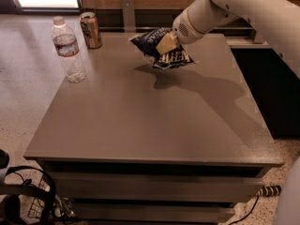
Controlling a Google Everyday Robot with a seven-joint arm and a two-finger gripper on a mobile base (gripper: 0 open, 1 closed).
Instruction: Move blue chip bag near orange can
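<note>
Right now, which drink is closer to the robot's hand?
The orange can; the clear bottle stands farther from the gripper holding the blue chip bag.

The blue chip bag (157,40) is showing crinkled, glossy foil, and the claw (167,44), smooth matt cream plastic, is pinching it above the desk's (140,121) far side. The desk is looking matt and finely speckled, the orange can (90,30) shiny metal, the water bottle (69,50) clear ribbed plastic
</note>
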